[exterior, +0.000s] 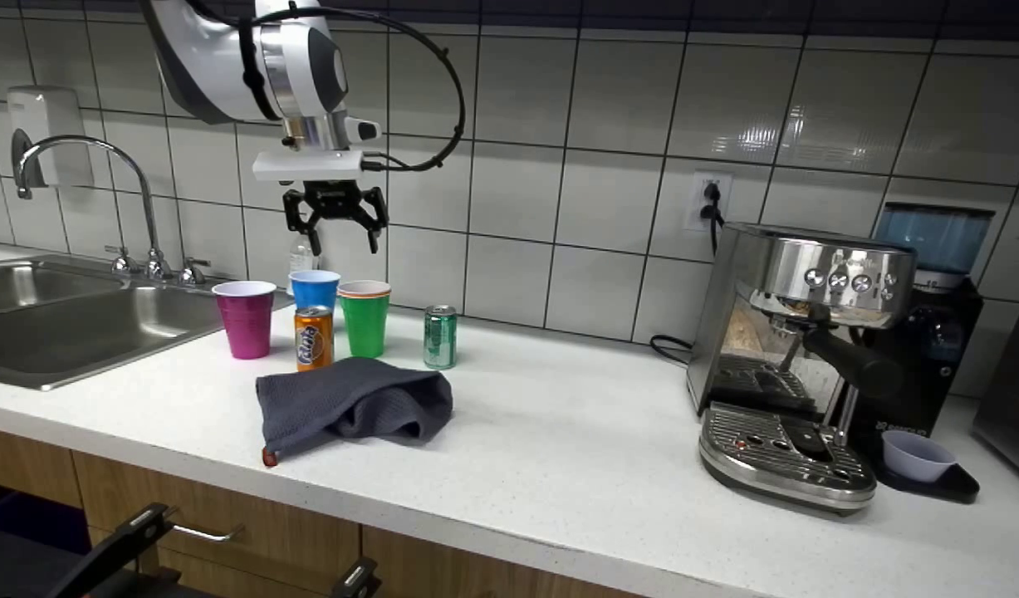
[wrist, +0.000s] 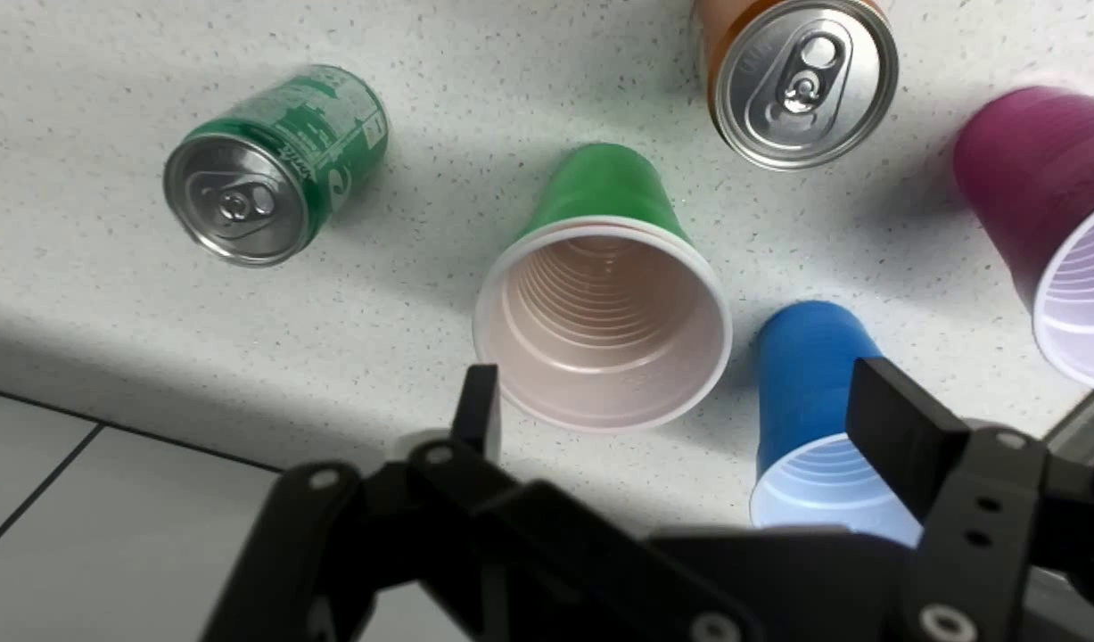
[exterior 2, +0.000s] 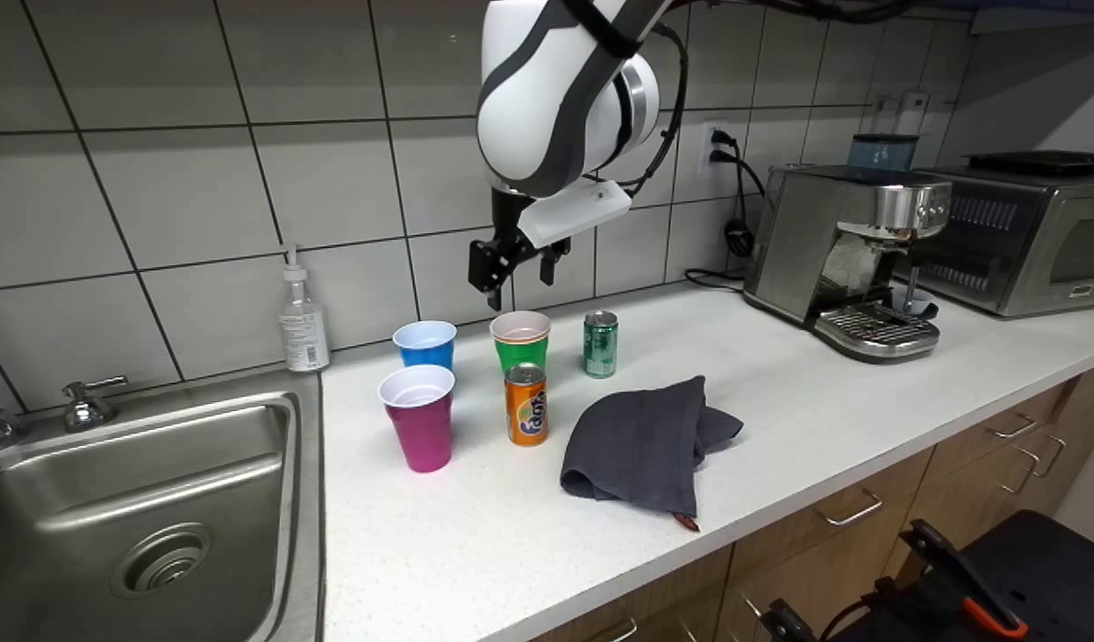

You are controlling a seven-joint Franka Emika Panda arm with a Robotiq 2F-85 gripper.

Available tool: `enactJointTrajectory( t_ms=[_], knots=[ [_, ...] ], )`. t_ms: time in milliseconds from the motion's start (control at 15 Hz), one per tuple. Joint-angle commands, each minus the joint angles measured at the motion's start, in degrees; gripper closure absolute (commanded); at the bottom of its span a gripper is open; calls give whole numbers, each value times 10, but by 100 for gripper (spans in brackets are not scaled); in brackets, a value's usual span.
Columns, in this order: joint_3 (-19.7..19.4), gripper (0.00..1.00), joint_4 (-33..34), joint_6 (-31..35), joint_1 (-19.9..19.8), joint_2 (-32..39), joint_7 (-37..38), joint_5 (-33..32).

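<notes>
Your black two-fingered pincer [exterior: 344, 245] hangs spread wide, gripping nothing, above a tapered green plastic cup [wrist: 605, 187] and, just beyond that to the left, a tapered blue plastic cup [wrist: 805, 383], touching neither. If you lowered it off-centre, you could clip either rim, and such light cups would probably tip. On the near side lies a crumpled dark-grey cloth [exterior: 335, 403]. Just beyond it, a cylindrical orange metal can [exterior 2: 526, 406] would block a near-side approach, with a tapered magenta plastic cup [exterior: 247, 324] to its left and a slim green metal can [exterior: 440, 336] well to its right. Far left, a clear plastic pump bottle [exterior 2: 303, 330] stands by the pale tiled wall [exterior: 509, 199].
</notes>
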Motion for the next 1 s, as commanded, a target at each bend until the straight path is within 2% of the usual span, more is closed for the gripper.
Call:
enactJointTrajectory(
  t_ms=[0,133,200,933],
  knots=[
    [2,0,9,-31,-4,-5,4,-2],
    [6,0,6,-37,-8,-8,-5,7],
    [5,0,1,-12,-6,0,0,1],
    [5,0,1,-16,-7,0,0,1]
  ],
)
